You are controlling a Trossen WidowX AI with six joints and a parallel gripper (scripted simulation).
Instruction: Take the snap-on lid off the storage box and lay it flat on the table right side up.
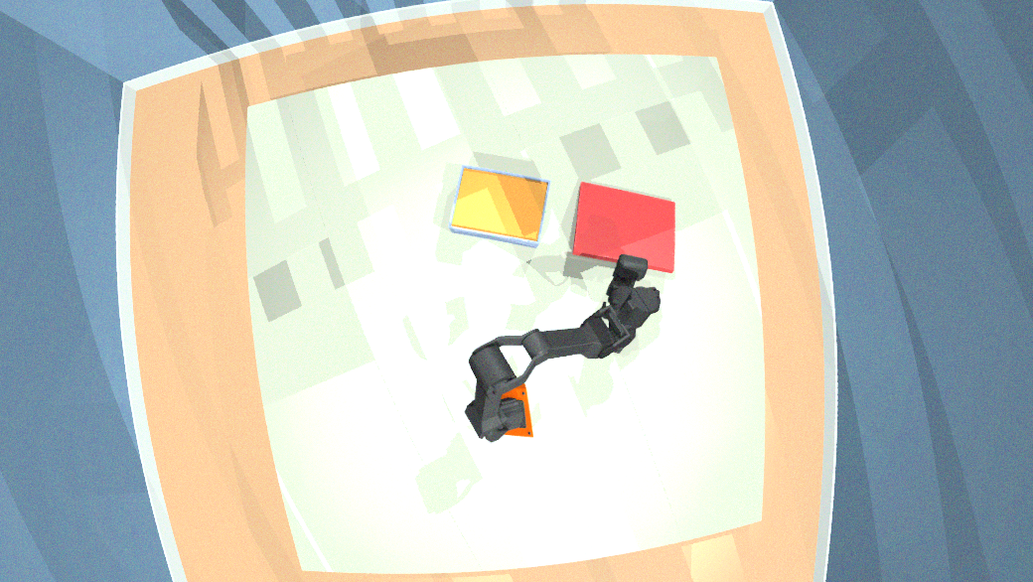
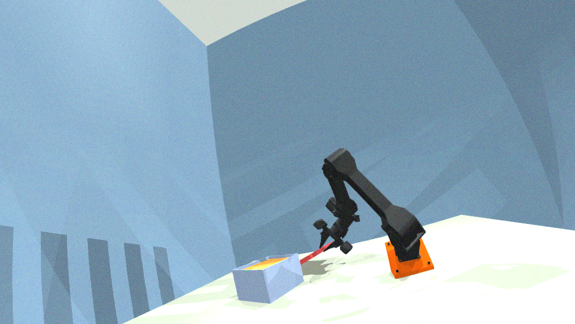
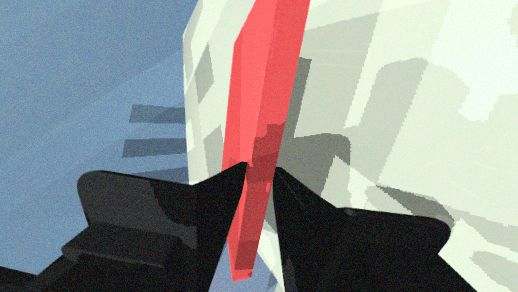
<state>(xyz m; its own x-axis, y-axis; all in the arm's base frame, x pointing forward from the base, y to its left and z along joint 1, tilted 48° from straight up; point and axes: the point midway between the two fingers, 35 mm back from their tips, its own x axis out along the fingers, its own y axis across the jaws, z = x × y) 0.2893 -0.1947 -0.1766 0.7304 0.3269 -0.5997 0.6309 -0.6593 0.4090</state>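
Note:
The storage box (image 1: pixel 499 205) (image 2: pixel 267 279) is pale blue with a yellow-orange inside. It stands open on the table. The flat red lid (image 1: pixel 626 222) (image 2: pixel 315 254) (image 3: pixel 262 95) is off the box and to its right in the top view. My gripper (image 1: pixel 627 264) (image 2: pixel 333 241) (image 3: pixel 260 170) is shut on the lid's near edge. In the exterior view the lid slopes down from the fingers toward the table beside the box. In the wrist view the lid shows edge-on between my two black fingers.
The arm's orange base plate (image 1: pixel 518 417) (image 2: pixel 408 261) is fixed to the pale table (image 1: pixel 651 448) (image 2: pixel 462 281), nearer the front. An orange border (image 1: pixel 180 325) rings the table top. Blue walls stand behind.

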